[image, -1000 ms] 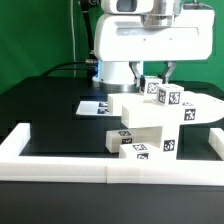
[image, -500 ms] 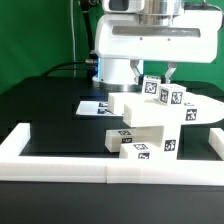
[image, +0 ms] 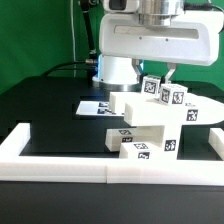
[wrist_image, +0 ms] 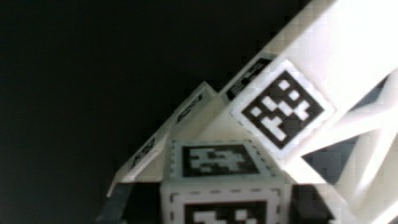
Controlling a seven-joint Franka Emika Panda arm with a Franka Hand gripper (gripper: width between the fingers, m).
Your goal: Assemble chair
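**Gripping a tagged cube on top of the chair**

Exterior view: Looming directly above the chair (image: pixel 150 122), the gripper (image: pixel 158 72) hangs with its big white body filling the upper frame. Grey metal fingers with dark pads show below that body, on either side of the rear tagged cube (image: pixel 165 93) that tops the chair; the fingers are closed on that cube. The chair stands as a blocky stack, with a slab (image: pixel 133 104) jutting toward the exterior view's right and a low block (image: pixel 140 146) at its foot. Its long axis appears level, and the parts lie straight down from the gripper. Behind the chair, toward the exterior view's left, lies the marker board (image: pixel 92 104). The border wall (image: pixel 60 162) runs just in front of the chair's foot, close to the low block.

Wrist view: Tagged white faces (wrist_image: pixel 276 100) of the chair fill the right and bottom of the picture, very near the camera, one slanting steeply. Two dark fingertips are seen at the bottom, either side of a tagged cube. My guess is that any move needs care, since the cubes crowd closely around the fingers.
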